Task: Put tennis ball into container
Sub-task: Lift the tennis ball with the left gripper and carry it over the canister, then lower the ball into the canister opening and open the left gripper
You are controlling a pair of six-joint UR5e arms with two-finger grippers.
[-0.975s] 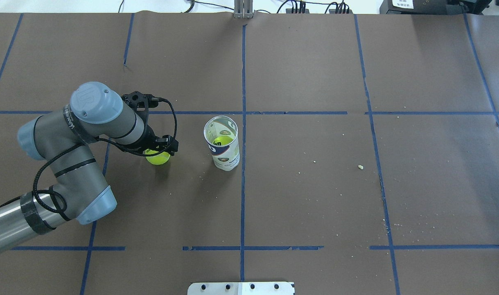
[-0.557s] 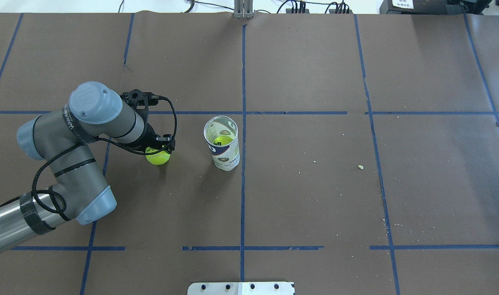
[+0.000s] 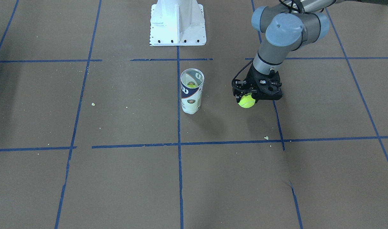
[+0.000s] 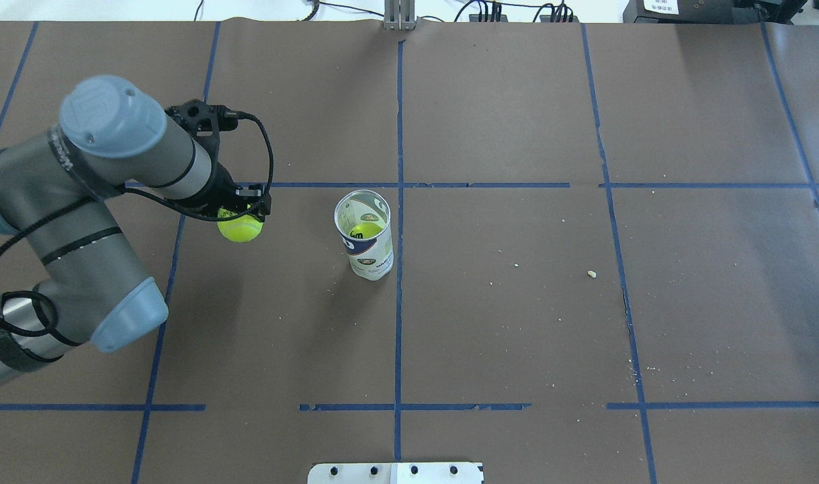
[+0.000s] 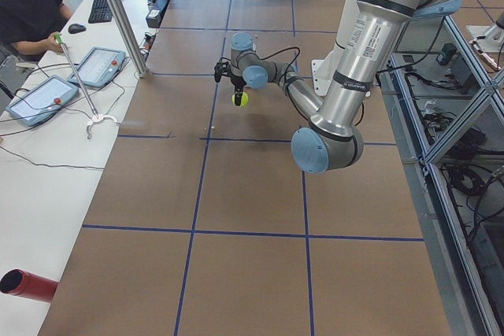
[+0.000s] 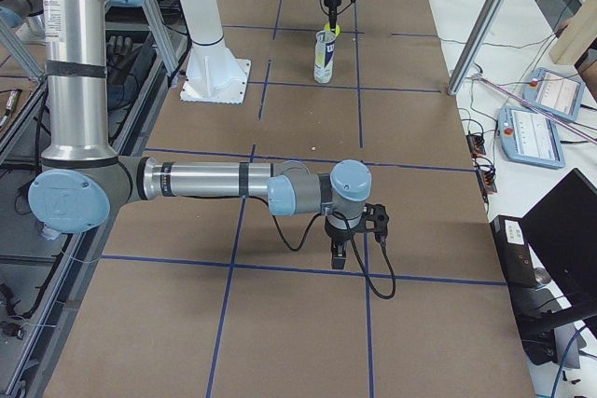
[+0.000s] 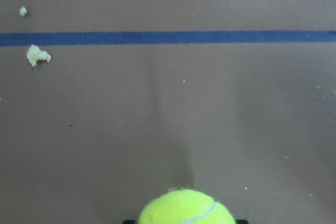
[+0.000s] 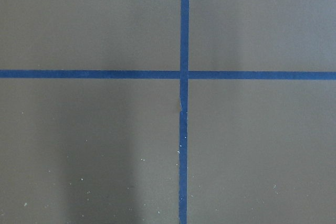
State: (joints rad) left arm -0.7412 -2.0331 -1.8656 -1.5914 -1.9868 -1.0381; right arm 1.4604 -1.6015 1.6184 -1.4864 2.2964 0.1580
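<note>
Left gripper (image 4: 245,211): fingers clamped on tennis ball (image 4: 239,230). Ball held off table (image 4: 516,134), its shadow on brown paper below. Ball apart from can (image 4: 369,259), on robot's left side of it. Can upright near table centre, just beside blue tape line (image 4: 400,323), top open, second yellow ball (image 4: 364,232) inside. Right gripper (image 6: 350,244) low over tape crossing, well apart from can; finger spacing: cannot tell.

I see my left arm (image 4: 80,202) folded at the elbow, wrist pointing straight down, its tool (image 4: 242,214) clamped on the tennis ball (image 4: 240,228), while my right arm (image 6: 205,179) stretches out low, wrist down, its tool (image 6: 359,247) too small to judge its jaws.
</note>
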